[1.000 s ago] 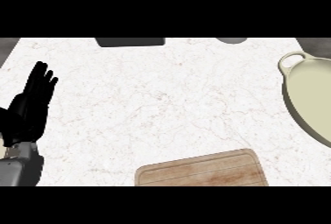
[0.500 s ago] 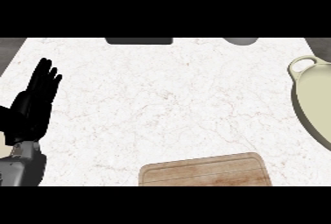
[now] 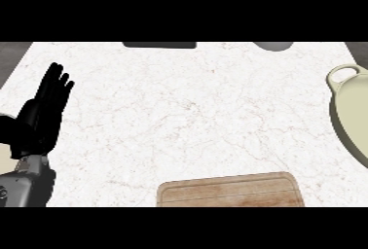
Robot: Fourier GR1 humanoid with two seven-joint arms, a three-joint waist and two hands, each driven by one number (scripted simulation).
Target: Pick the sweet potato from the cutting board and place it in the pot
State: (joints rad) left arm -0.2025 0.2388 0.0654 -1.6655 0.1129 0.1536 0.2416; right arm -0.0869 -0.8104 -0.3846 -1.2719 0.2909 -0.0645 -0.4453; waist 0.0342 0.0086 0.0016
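On the cutting board [image 3: 229, 191] at the lower edge of the view you see only bare wood: the sweet potato shows nowhere, neither on the visible part of the board nor on the desk [image 3: 187, 112] around it. It may lie on the part of the board cut off below the view; you cannot tell. The pot [image 3: 351, 116], pale and with a loop handle, sits at the right edge, well apart from the board and only partly in view.

Your left hand [image 3: 42, 114] rests at the left edge, fingers straight and pointing up, holding nothing. Your right hand is out of view.

Judging from this, the pick has not begun. Your next move calls for finding the potato first, likely with more of the board in view, then bringing a hand down to it.

Against the earlier frames, the board and pot sit a little further right and the dark things at the far edge have slid right too, which looks like a shift of view; the left hand keeps its rest.
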